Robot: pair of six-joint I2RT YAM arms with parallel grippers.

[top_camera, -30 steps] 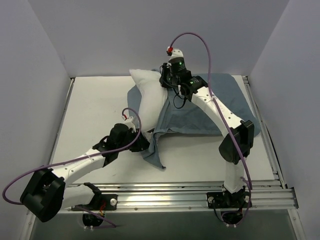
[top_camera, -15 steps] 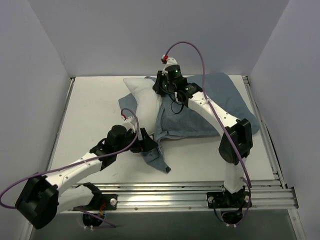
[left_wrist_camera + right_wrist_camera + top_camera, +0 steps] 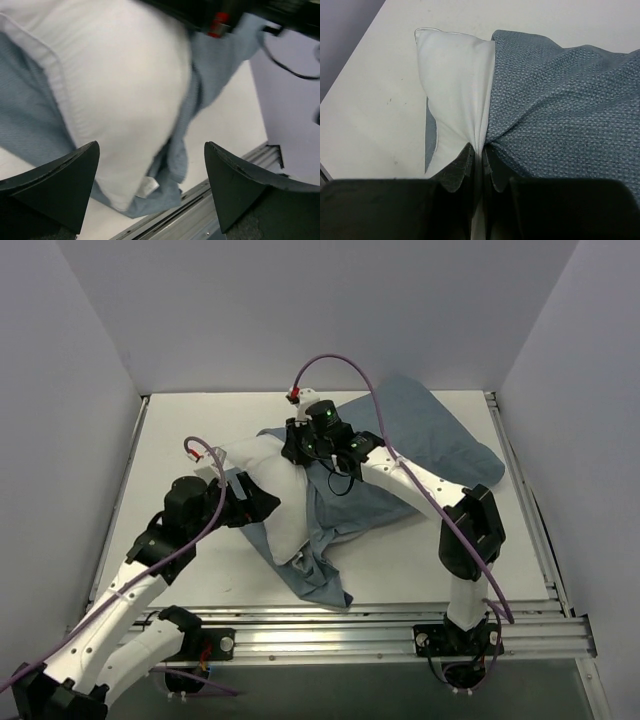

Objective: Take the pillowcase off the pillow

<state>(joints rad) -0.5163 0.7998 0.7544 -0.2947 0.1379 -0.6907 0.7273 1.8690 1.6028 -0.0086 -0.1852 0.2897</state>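
The white pillow lies slantwise at mid-table, much of it outside the dusty blue pillowcase, which spreads to the right and bunches under the pillow's near end. My right gripper is shut on a pinch of the pillow's white fabric at its far end. In the right wrist view the pillow gathers into the jaws of the right gripper, with the pillowcase just right of them. My left gripper hangs open at the pillow's left side. Its fingers stand wide above the pillow and pillowcase, holding nothing.
A metal rail runs along the table's near edge, just past the bunched cloth. Grey walls close in the left, back and right sides. Bare white tabletop shows to the left of the pillow.
My left gripper opened, let go of the cloth and drew back to the left. The right gripper moved left and nearer, dragging the pillow further out of the pillowcase.
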